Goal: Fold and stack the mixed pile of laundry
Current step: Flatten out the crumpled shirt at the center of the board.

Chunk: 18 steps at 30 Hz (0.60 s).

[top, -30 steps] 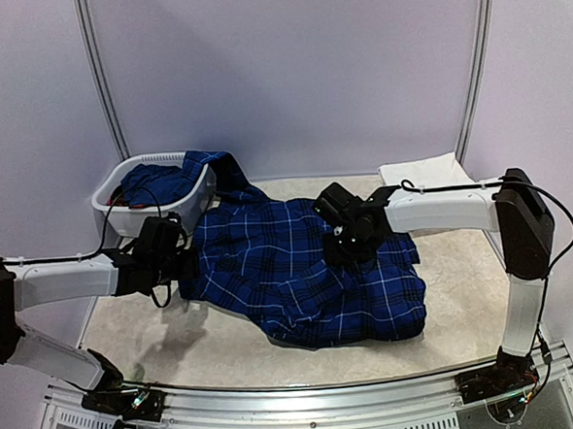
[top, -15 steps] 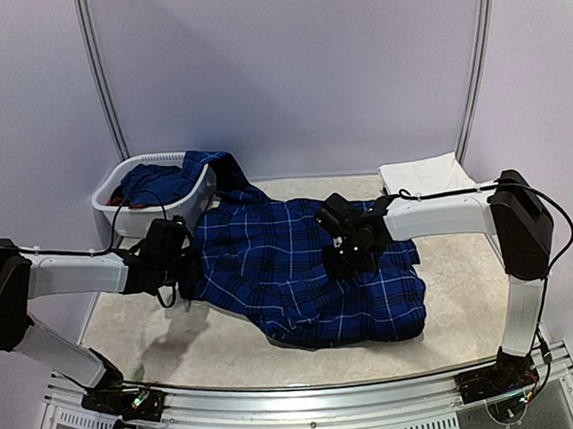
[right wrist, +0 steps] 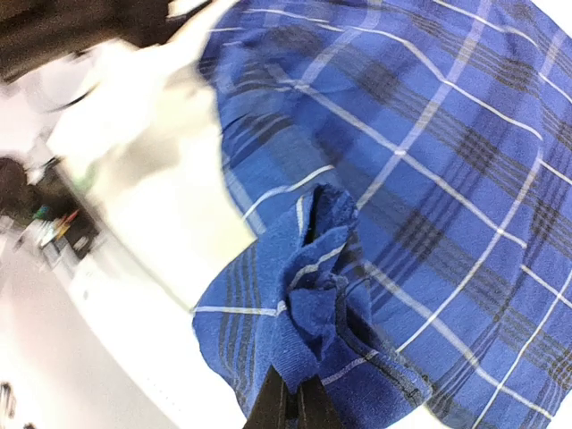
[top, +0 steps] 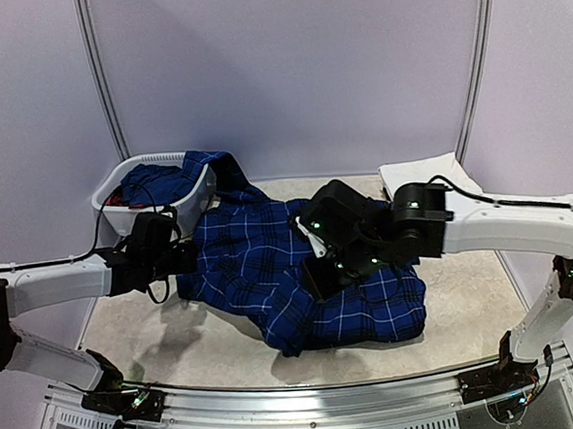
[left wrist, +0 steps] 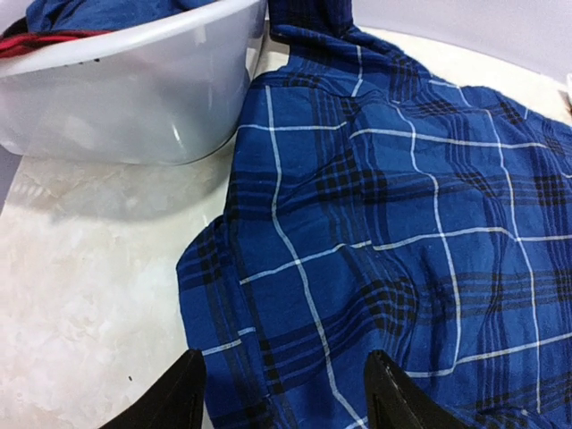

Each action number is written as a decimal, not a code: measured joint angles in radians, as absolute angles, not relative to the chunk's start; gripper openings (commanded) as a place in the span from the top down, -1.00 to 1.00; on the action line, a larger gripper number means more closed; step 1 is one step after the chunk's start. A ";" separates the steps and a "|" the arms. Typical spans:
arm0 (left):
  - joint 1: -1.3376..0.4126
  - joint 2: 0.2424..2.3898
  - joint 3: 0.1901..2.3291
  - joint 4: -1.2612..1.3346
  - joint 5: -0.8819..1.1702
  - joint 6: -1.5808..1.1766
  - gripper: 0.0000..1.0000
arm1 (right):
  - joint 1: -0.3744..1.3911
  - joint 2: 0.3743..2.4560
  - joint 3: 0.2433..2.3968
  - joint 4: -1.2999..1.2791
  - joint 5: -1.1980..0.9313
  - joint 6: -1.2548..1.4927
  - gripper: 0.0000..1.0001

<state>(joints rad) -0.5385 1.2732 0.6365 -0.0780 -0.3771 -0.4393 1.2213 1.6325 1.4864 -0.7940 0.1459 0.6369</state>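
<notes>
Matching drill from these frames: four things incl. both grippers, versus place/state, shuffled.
1 left gripper
2 right gripper
3 basket
4 white cloth

A far right of the table
B shut, pinching the plaid shirt
C open, at the plaid shirt's left edge
D far left, blue cloth inside

Pairs: 1-C; 2-B; 3-D; 4-A

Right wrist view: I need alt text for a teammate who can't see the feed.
The right gripper, at the bottom edge, is shut on a bunched fold of the navy plaid shirt. The rest of the shirt spreads toward the upper right; the left side is blurred and pale.
</notes>
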 measured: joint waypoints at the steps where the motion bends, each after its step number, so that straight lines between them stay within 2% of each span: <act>1: -0.538 1.267 0.637 -0.085 -0.377 -0.439 -0.23 | 1.245 1.615 1.492 -0.802 0.143 0.628 0.95; 9: -0.538 1.188 0.637 -0.158 -0.376 -0.439 -0.23 | 1.398 1.570 1.536 -0.825 0.014 0.537 0.87; 11: -0.538 1.159 0.637 -0.175 -0.379 -0.440 -0.24 | 1.433 1.596 1.575 -0.820 -0.028 0.506 0.75; 12: -0.538 1.146 0.637 -0.182 -0.380 -0.440 -0.24 | 1.446 1.616 1.597 -0.815 -0.047 0.491 0.59; 16: -0.538 1.079 0.635 -0.214 -0.397 -0.443 -0.24 | 1.465 1.700 1.656 -0.783 -0.080 0.447 -0.33; 18: -0.538 1.046 0.627 -0.226 -0.405 -0.446 -0.25 | 1.465 1.728 1.657 -0.781 -0.035 0.439 -0.51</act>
